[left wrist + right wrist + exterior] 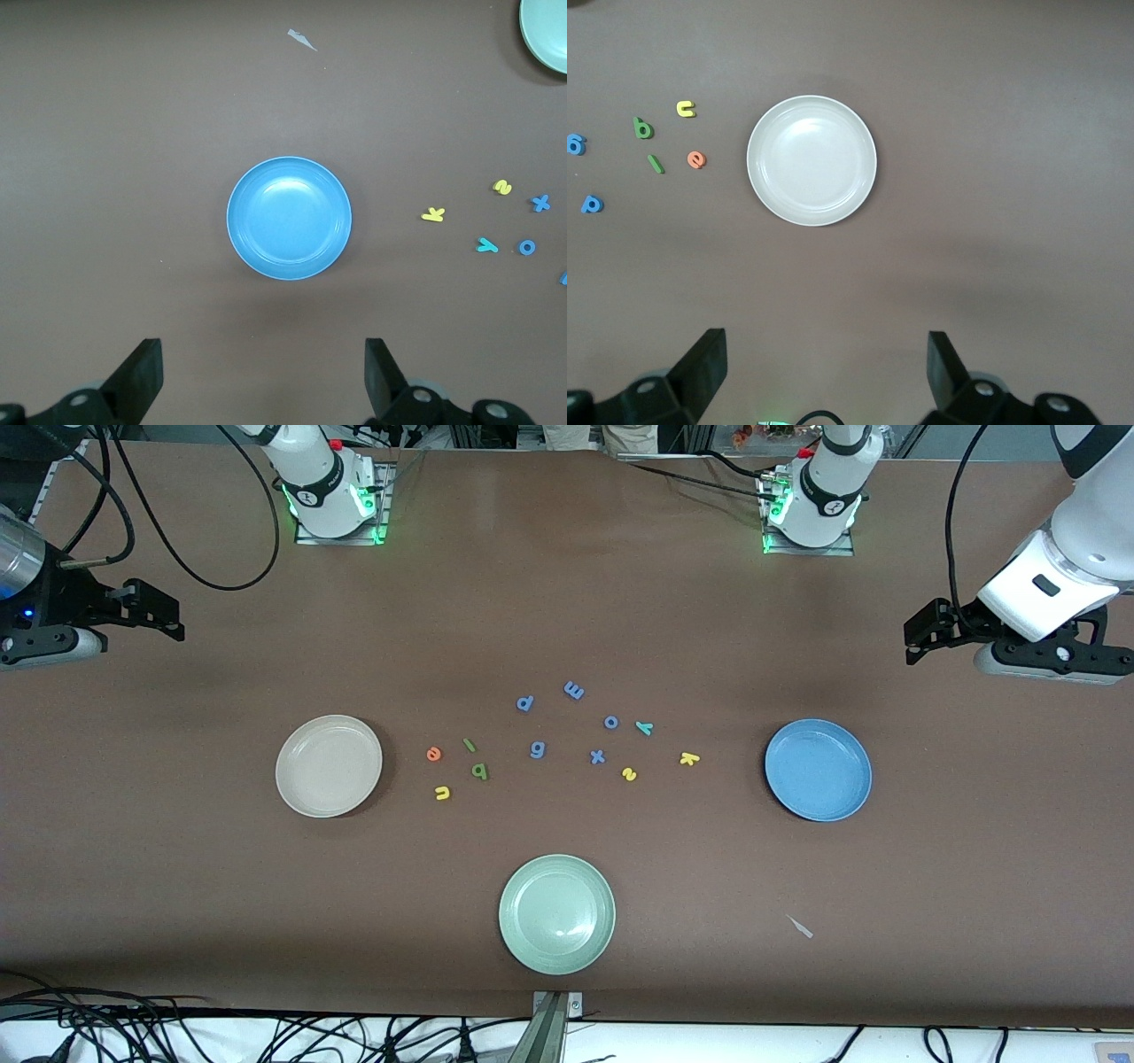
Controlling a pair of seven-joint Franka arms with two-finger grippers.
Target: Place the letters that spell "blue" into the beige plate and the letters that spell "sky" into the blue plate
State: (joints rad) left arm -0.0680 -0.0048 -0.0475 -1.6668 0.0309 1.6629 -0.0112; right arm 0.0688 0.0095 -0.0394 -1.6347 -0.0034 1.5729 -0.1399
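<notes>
High over the table ends, left gripper [261,376] and right gripper [824,372] hover open-jawed, empty.

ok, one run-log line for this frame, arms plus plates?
left gripper: open, over table by blue plate | right gripper: open, by beige plate | both plates: empty | letters: all on table

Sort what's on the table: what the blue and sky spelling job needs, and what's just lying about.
Needed:
- green b, green l, yellow u, orange e
- yellow s, yellow k, teal y
- beige plate, blue plate

Lying about:
- blue letters p, m, o, g, x
- pale green plate
- small pale scrap
</notes>
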